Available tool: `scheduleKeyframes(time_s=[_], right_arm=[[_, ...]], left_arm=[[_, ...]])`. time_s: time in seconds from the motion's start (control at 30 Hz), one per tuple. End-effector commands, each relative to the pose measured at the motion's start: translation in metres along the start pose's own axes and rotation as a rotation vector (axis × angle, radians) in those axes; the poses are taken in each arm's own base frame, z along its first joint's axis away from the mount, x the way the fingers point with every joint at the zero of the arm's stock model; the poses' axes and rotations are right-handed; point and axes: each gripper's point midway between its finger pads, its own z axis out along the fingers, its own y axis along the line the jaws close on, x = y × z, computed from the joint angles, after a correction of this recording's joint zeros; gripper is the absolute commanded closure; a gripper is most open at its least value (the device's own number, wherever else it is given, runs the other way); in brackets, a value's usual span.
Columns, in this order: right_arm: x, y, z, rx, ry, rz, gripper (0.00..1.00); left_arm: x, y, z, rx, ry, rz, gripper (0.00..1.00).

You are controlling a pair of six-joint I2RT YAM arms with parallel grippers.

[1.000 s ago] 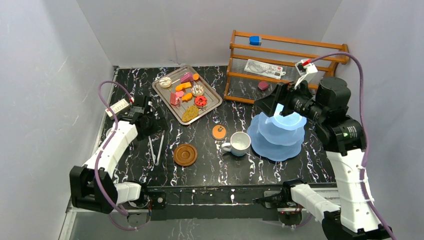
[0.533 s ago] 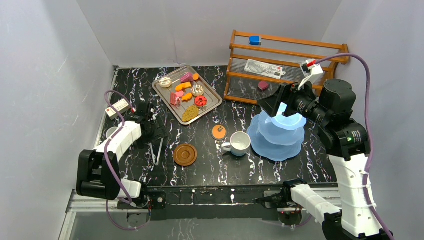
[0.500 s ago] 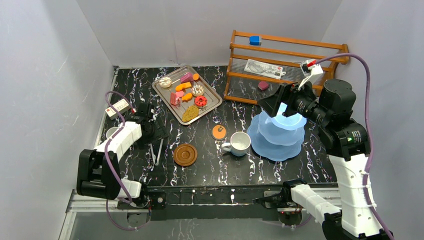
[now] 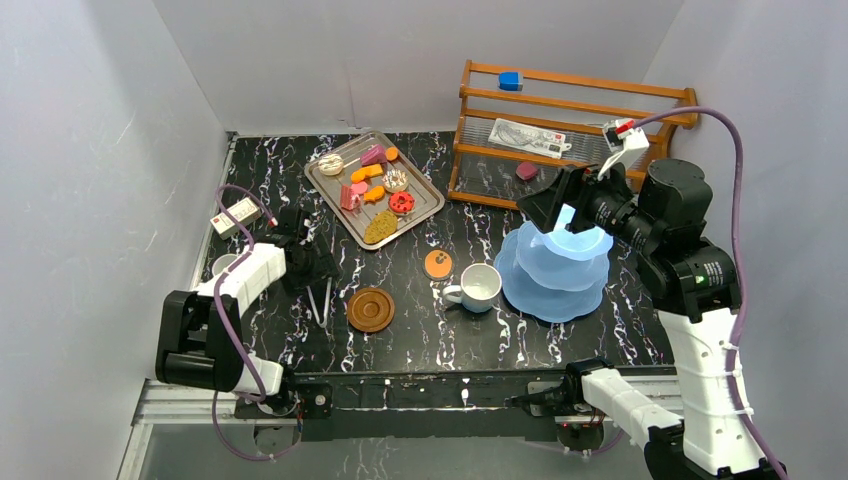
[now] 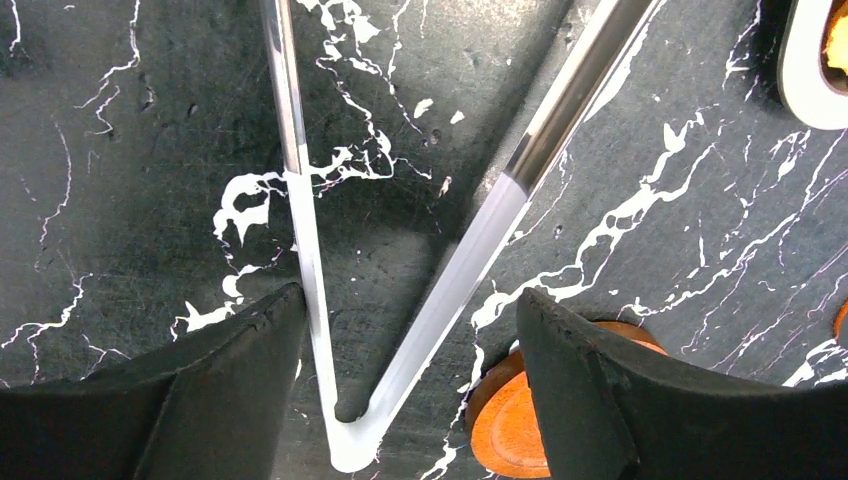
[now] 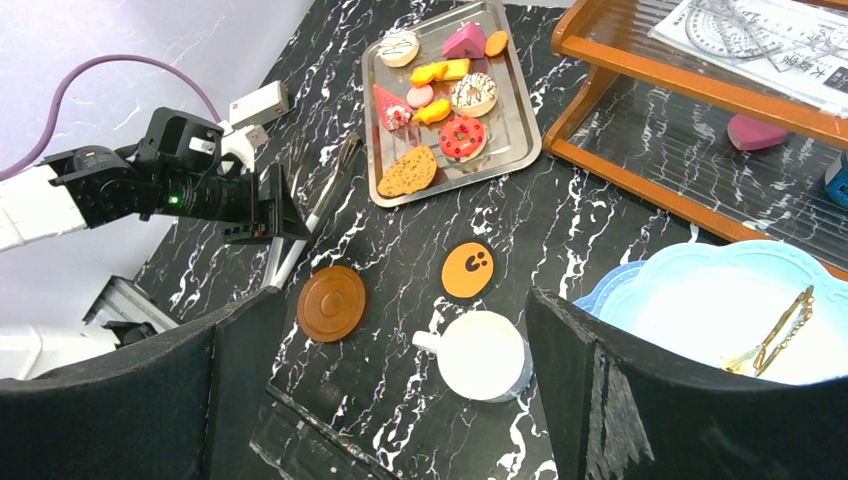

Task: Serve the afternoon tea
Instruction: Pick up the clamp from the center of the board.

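My left gripper [image 4: 318,272] is open and low over the table, its fingers [image 5: 200,400] straddling the hinge end of the metal tongs [image 5: 345,440]. A brown saucer [image 4: 370,309] lies just right of it and shows by the right finger [image 5: 500,425]. An orange saucer [image 4: 438,264] and a white mug [image 4: 480,287] lie mid-table. The light-blue three-tier stand [image 4: 560,275] stands to the right. My right gripper [image 4: 553,213] is open and empty above its top tier. The toy pastries [image 4: 375,180] lie on the silver tray [image 4: 432,203]. Another white mug [image 4: 222,264] is mostly hidden behind my left arm.
A wooden rack [image 4: 560,130] stands at the back right with a few small items on it. In the right wrist view a gold piece [image 6: 775,335] lies on the stand's top tier [image 6: 700,300]. Grey walls close in the table on three sides.
My left gripper has dropped and moved nearer, from beside the tongs to astride their hinge end. The right arm shifted slightly, then held still.
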Motion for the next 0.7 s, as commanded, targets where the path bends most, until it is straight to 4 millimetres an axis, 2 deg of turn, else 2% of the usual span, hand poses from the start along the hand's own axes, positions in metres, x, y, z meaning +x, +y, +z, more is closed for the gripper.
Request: scheduleKeyframes(time_s=[0.0, 0.1, 0.17, 0.27, 0.4, 0.67], right_arm=[[-0.022, 0.008, -0.01, -0.009, -0.094, -0.026, 0.01], [-0.023, 0.009, -0.01, -0.013, -0.098, -0.02, 0.01], [-0.024, 0.01, -0.01, -0.018, -0.099, -0.019, 0.01], [-0.025, 0.012, -0.012, -0.027, -0.11, -0.018, 0.01], [-0.02, 0.012, -0.012, -0.029, -0.101, -0.015, 0.01], [-0.021, 0.013, -0.014, -0.031, -0.109, -0.022, 0.01]], left_arm=[[0.0, -0.004, -0.002, 0.032, -0.011, 0.003, 0.27], [-0.002, -0.001, 0.002, 0.013, -0.013, 0.039, 0.28], [-0.009, 0.006, 0.004, -0.041, -0.023, 0.052, 0.29], [-0.02, 0.005, 0.005, -0.061, -0.032, 0.084, 0.29], [-0.028, 0.002, 0.007, -0.057, -0.041, 0.124, 0.22], [-0.023, 0.001, 0.017, -0.045, 0.001, 0.18, 0.2]])
